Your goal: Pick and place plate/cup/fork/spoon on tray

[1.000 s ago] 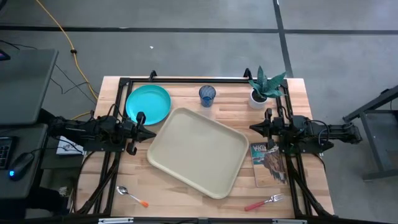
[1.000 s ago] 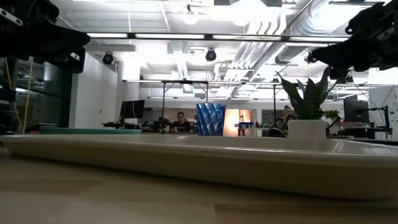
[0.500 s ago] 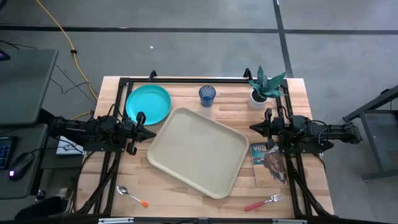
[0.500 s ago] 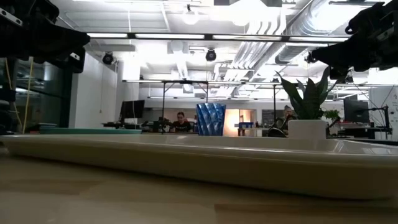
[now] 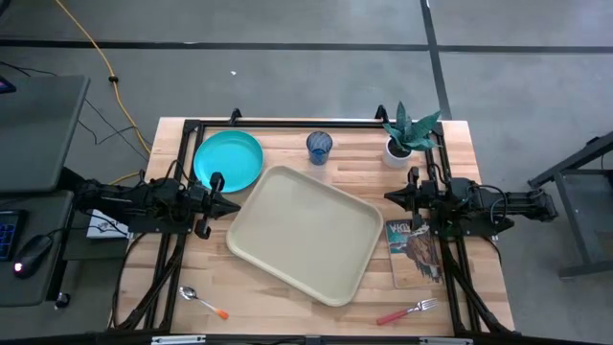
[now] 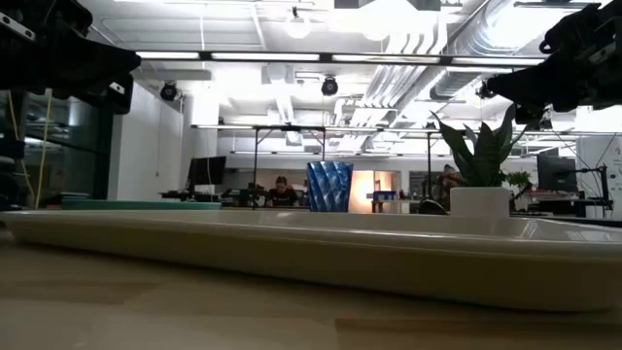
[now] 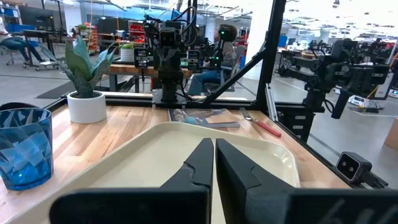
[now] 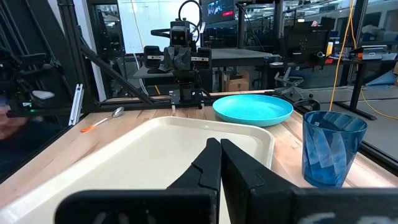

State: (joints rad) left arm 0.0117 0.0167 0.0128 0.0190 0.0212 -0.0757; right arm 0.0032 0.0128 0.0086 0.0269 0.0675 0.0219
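Note:
The beige tray (image 5: 306,230) lies flat in the middle of the table. The teal plate (image 5: 228,160) lies at the far left and the blue cup (image 5: 319,147) stands upright at the far middle. The orange-handled spoon (image 5: 204,302) lies at the near left, the red-handled fork (image 5: 407,311) at the near right. My left gripper (image 5: 235,203) hovers shut at the tray's left edge, my right gripper (image 5: 388,197) shut at its right edge. Both are empty, as their wrist views show for the left (image 7: 213,146) and the right (image 8: 219,146).
A white pot with a green plant (image 5: 402,137) stands at the far right. A magazine (image 5: 414,247) lies right of the tray under the right arm. A black frame (image 5: 306,123) runs along the table's far edge and sides. People sit in the room beyond.

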